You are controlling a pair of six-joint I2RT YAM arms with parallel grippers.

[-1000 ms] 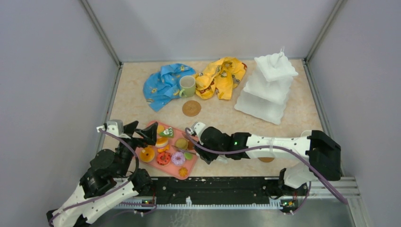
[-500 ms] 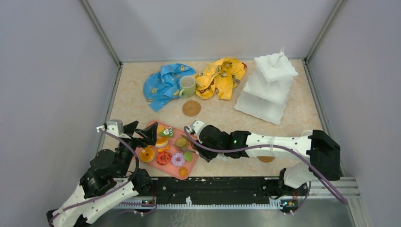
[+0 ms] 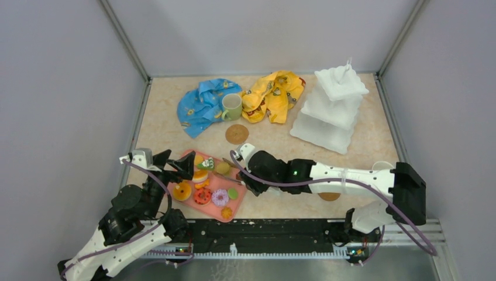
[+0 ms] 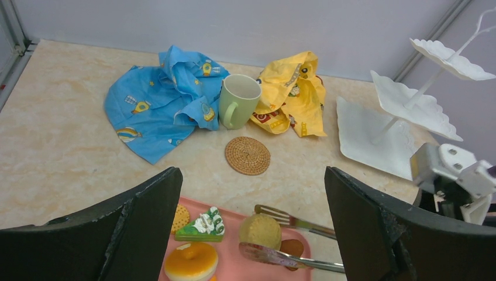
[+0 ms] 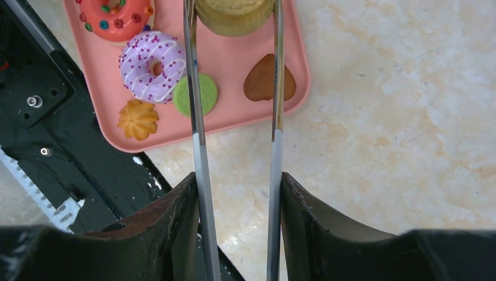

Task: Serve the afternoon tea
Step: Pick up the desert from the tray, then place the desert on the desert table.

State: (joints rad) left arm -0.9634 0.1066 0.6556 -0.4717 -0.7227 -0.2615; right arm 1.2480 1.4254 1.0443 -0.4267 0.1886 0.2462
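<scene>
My right gripper (image 5: 237, 187) is shut on a pair of metal tongs (image 5: 199, 117), and the tong tips pinch a round tan pastry (image 5: 234, 14) over the pink tray (image 5: 228, 70). In the top view that pastry (image 3: 223, 168) sits near the tray's far right edge. My left gripper (image 4: 251, 172) stands open over the tray's left side, holding nothing. Other pastries lie on the tray: a purple donut (image 5: 153, 66), a green cookie (image 5: 196, 93), a heart cookie (image 5: 269, 79) and a green cake slice (image 4: 202, 225). The white three-tier stand (image 3: 330, 108) is at the back right. The pale green mug (image 3: 231, 106) stands behind a coaster (image 3: 237, 134).
A blue cloth (image 3: 202, 104) and a yellow cloth (image 3: 274, 93) lie crumpled at the back, on either side of the mug. A second coaster (image 3: 329, 196) peeks out under my right arm. The black base rail (image 3: 263, 234) runs along the near edge.
The tongs have closed a little on the tan pastry. My right arm has carried it toward the tray's far edge. The left arm has not moved.
</scene>
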